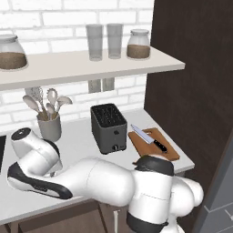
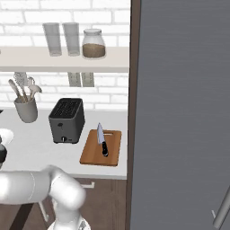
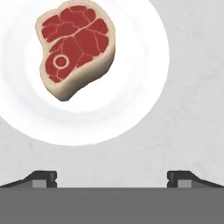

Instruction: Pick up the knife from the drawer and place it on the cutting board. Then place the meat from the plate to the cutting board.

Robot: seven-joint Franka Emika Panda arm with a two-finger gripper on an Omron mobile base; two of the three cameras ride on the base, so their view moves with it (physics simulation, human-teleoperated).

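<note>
knife (image 2: 102, 139) lies lengthwise on cutting board (image 2: 102, 148), tip toward wall; gripper (image 3: 112, 178) wide open, empty.

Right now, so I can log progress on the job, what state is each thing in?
knife: lying flat on the cutting board.
meat: on the plate, untouched.
gripper: open, empty, above the plate's edge.
toaster: slots empty.
jar: lidded, partly filled.

I'm seeing flat, even, rendered light with only faint shadows under the toaster (image 1: 109, 128) and the shelf (image 1: 91, 68). In the hand view the white plate (image 3: 144, 87) is glaring, its rim bleeding softly into the pale counter (image 3: 192, 109), while the meat (image 3: 76, 46) is staying sharp.
</note>
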